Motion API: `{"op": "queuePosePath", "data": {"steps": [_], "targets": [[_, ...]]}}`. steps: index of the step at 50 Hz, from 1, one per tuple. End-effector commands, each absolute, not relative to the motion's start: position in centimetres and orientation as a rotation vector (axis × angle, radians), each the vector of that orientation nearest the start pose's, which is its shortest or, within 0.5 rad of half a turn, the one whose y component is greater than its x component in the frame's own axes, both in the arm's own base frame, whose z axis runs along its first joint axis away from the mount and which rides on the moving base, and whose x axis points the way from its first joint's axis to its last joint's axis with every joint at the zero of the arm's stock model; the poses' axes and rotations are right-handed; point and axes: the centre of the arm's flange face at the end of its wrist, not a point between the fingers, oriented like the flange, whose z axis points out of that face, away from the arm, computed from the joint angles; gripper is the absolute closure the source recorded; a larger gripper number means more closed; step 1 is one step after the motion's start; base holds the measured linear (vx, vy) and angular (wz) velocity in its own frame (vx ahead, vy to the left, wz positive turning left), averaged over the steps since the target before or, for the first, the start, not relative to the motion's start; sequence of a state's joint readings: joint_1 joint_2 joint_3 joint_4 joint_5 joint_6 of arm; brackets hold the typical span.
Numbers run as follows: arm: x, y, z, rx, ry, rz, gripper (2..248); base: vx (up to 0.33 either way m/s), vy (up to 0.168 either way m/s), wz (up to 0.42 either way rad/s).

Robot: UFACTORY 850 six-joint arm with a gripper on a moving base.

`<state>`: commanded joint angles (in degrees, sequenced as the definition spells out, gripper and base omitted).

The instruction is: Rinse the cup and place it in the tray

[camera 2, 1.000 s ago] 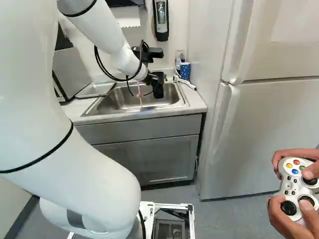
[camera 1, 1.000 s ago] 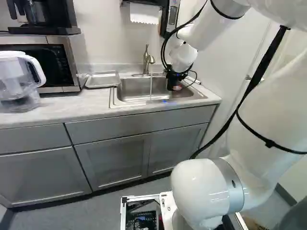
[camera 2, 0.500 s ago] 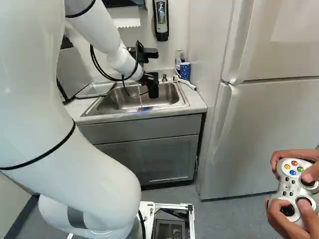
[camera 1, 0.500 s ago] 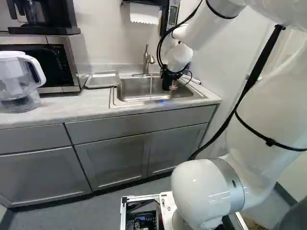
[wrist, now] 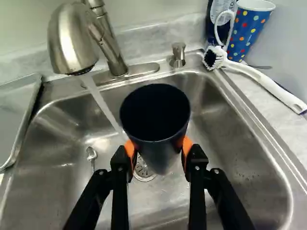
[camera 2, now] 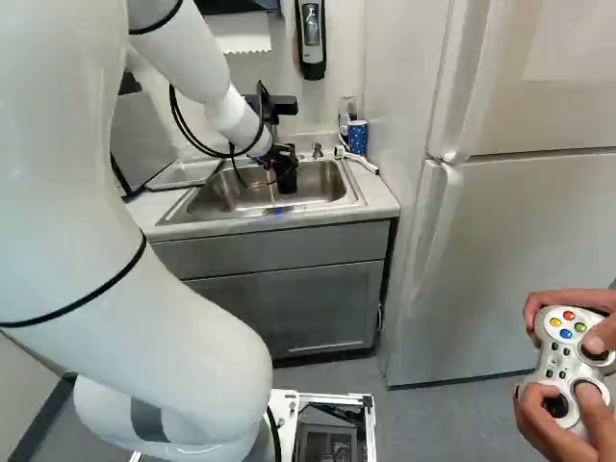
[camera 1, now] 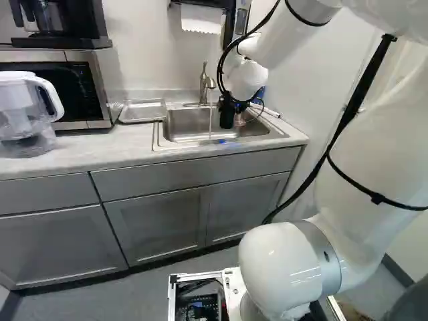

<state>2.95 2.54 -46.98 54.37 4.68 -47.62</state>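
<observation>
Here's the one hand (camera 2: 279,156), pinching one black cup (wrist: 156,149) between two orange pads (wrist: 187,145) over one sink (wrist: 235,153)! Twelve's straight ahead from that cup: one tray (wrist: 14,112) at nine, one running stream (wrist: 102,102) near ten, one spoon (wrist: 91,154) at eight, one brush (wrist: 264,80) at two, one dotted cup (wrist: 247,31) between one and two.

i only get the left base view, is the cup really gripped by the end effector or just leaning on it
Observer: Gripped. The wrist view shows the end effector with its orange pads against the dark cup from two sides.
Operator: anything loose in the sink
Observer: A spoon lies in the sink.
Operator: what's behind the arm at the far corner
Observer: A blue cup with coloured dots, standing beside the sink.
</observation>
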Motion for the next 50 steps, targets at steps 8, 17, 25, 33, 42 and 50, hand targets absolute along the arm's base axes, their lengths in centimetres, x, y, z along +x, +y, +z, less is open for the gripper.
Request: {"op": "queuePosePath", "data": {"steps": [8,17,25,33,42,50], "targets": [[47.4,2.1,53.5,-2.809,0.077,-1.349,136,0.0,0.0,0.0],[47.3,2.3,53.3,-2.816,0.008,-1.313,136,0.0,0.0,0.0],[47.3,2.6,53.2,-2.824,-0.058,-1.281,136,0.0,0.0,0.0],[47.3,2.7,53.1,-2.834,-0.136,-1.248,136,0.0,0.0,0.0],[47.4,2.9,52.9,-2.846,-0.23,-1.212,136,0.0,0.0,0.0],[47.9,3.1,52.8,-2.854,-0.271,-1.199,136,0.0,0.0,0.0]]}}
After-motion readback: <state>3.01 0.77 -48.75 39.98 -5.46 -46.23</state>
